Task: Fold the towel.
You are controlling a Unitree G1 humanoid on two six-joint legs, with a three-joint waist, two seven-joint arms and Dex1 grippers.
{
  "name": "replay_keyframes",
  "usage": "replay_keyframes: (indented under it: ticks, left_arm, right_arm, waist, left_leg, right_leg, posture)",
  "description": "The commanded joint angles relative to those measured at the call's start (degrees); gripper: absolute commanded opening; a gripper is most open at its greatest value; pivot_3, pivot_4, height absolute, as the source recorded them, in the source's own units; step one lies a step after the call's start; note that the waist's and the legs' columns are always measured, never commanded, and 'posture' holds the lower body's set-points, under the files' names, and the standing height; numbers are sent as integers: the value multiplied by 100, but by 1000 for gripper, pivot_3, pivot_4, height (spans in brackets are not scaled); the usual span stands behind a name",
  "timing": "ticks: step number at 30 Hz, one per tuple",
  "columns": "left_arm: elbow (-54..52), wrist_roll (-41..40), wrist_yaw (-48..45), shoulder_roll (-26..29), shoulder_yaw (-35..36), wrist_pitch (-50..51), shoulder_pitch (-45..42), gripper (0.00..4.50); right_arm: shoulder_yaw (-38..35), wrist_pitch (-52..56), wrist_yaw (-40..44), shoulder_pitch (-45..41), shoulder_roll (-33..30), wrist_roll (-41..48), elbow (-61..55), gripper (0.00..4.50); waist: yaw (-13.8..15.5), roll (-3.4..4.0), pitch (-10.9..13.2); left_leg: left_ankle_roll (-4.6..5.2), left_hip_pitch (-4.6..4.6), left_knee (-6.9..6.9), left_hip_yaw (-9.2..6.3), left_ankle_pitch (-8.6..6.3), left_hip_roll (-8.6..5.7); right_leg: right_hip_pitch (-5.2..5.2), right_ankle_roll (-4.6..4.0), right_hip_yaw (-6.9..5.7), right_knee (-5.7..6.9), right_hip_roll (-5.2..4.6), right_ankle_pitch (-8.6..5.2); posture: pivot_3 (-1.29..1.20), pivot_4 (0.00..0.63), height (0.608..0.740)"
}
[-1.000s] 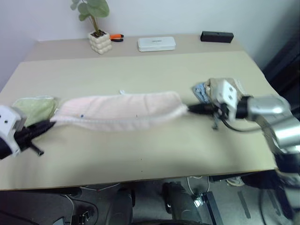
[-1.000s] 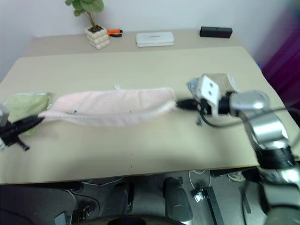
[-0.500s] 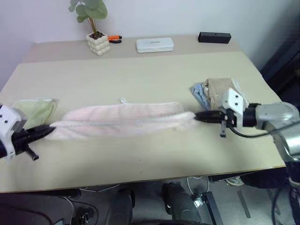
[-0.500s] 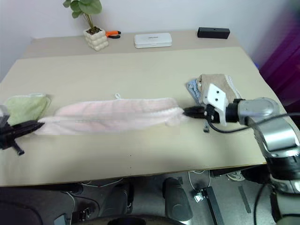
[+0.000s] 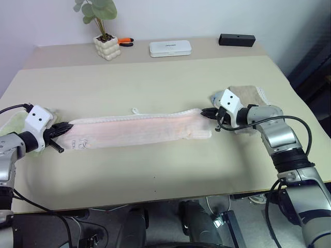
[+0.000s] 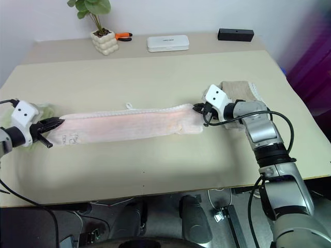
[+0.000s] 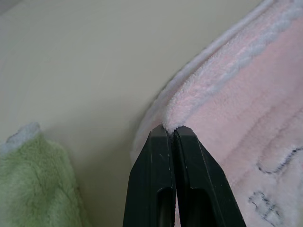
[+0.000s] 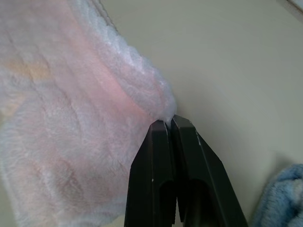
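Across the middle of the beige worktop (image 5: 155,77), we hold the pale pink fluffy terry towel with its white trimmed edge (image 5: 139,132) stretched into a long flat band running from near the left edge toward the right edge. Our left gripper (image 5: 63,127) has its two black fingers pressed shut on the towel's left end, and our right gripper (image 5: 205,111) is clamped the same way on the far corner of the right end; in both wrist views the pink pile bunches right at the fingertips. We judge that gripping the two ends and keeping them well apart holds the cloth taut and lets it lie smooth on the worktop, ready for an end to be carried over for the next fold. A little loop (image 5: 135,110) pokes out from the towel's far long edge. Just beside our left gripper, at the left edge, lies a light green fluffy towel (image 7: 33,179), apart from the pink one. Behind our right gripper, near the right edge, sits a small stack of beige and blue folded towels (image 5: 247,95), close to the pink towel's end but not part of it.
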Motion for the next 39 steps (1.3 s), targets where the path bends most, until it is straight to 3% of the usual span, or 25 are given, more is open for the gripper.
replay_keyframes:
  ticks: [1, 2, 4, 5, 6, 12, 18, 19, 22, 25, 29, 33, 35, 39]
  left_arm:
    - [230, 54, -11, -6, -12, -159, -165, 0]
    - [277, 26, -60, -19, -22, -132, -193, 0]
    - [356, -11, -50, -30, 8, -24, -238, 584]
    - [382, -20, -38, -29, 20, 0, -249, 853]
    - [402, -27, -40, -28, 29, -16, -255, 1268]
    - [532, -52, 662, -179, 291, -184, -439, 4083]
    - [-8, -516, 1062, -446, 766, 142, -427, 4083]
    - [-147, -618, 1159, -505, 890, 240, -377, 4083]
    - [-694, -874, 1270, -614, 1201, 424, -75, 4113]
    - [-1232, -886, 1263, -594, 1268, 501, 338, 4113]
    - [-1548, -874, 1313, -574, 1273, 572, 575, 4113]
    - [-2069, -722, 1354, -632, 1170, 661, 1168, 4113]
    - [-2124, -743, 1376, -635, 1181, 680, 1209, 4113]
    - [-2585, -710, 1283, -786, 935, 354, 1202, 4113]
  right_arm:
    - [-108, -169, -66, -181, 41, -86, 105, 22]
    - [-116, -182, -70, -188, 55, -96, 132, 22]
    - [-162, -104, -82, -213, 81, -83, 156, 0]
    - [-181, -59, -81, -222, 89, -76, 159, 546]
    - [-197, -34, -75, -227, 86, -72, 153, 793]
    - [-442, -39, -423, -146, -54, -148, -82, 3563]
    - [-860, 328, -601, 229, -287, 85, -969, 3563]
    - [-1009, 661, -503, 440, -366, 312, -1410, 3563]
    - [-1426, 1781, -346, 1170, -555, 1060, -2797, 4392]
    - [-1792, 2807, -595, 1813, -483, 1719, -3853, 4455]
    - [-2024, 3510, -913, 2112, -415, 2167, -4435, 4455]
    - [-2527, 5148, -1658, 3382, 248, 3512, -5711, 4455]
    - [-2611, 5363, -1845, 3424, 295, 3703, -5849, 4455]
    - [-3036, 6589, -3092, 3565, 1388, 4493, -5855, 4455]
  waist:
    - [0, 0, 0]
    - [0, 0, 0]
    - [-1, 0, 0]
    - [-2, 0, 0]
    - [-5, 0, 0]
    - [1, 0, 0]
    - [18, 0, 0]
    - [17, -1, -1]
    - [22, -1, -1]
    - [-3, -1, -1]
    - [7, -1, -1]
    - [61, -30, -34]
    - [64, -23, -26]
    - [71, -49, -44]
  left_leg:
    - [0, 0, 1, 0, 0, 0]
    - [0, 1, 1, 0, 0, 0]
    - [0, 1, 1, -1, 0, 0]
    - [0, 1, 1, -1, 0, 0]
    - [0, 1, 1, -2, 0, 0]
    - [0, 1, 3, -4, 0, 0]
    - [0, -1, 5, -5, 0, -1]
    - [0, -1, 5, -6, 0, -1]
    - [0, -1, 3, -11, 0, -1]
    - [1, 3, 2, -13, 0, 1]
    - [0, 11, 5, -13, 0, 2]
    - [7, 13, -3, -26, -4, 4]
    - [11, 2, 0, -27, -6, 3]
    - [9, 13, 10, -25, -5, 3]
  right_leg:
    - [0, 0, 0, 1, 0, 0]
    - [0, 1, 0, 2, 0, 0]
    - [0, 1, 0, 3, 0, 1]
    - [0, 1, 0, 3, 1, 1]
    - [0, 1, 0, 4, 1, 0]
    - [0, 1, -1, 6, 0, 1]
    - [1, 4, -2, 5, -2, 2]
    - [2, 4, -2, 6, -3, 2]
    - [3, 4, -3, 6, -2, 2]
    - [7, 4, -3, 5, -1, 2]
    - [13, 2, -3, 7, 3, 1]
    - [23, 2, -12, 3, 4, -5]
    - [16, 2, -15, 1, 1, -9]
    - [29, -17, -11, -3, 5, -16]
  posture:
    - [0, 150, 737]
    - [0, 150, 737]
    - [0, 150, 737]
    - [0, 150, 737]
    - [0, 150, 737]
    - [0, 150, 737]
    - [0, 150, 737]
    - [0, 150, 737]
    - [0, 150, 737]
    - [0, 150, 737]
    - [0, 150, 737]
    - [0, 150, 737]
    - [0, 150, 737]
    - [0, 150, 737]
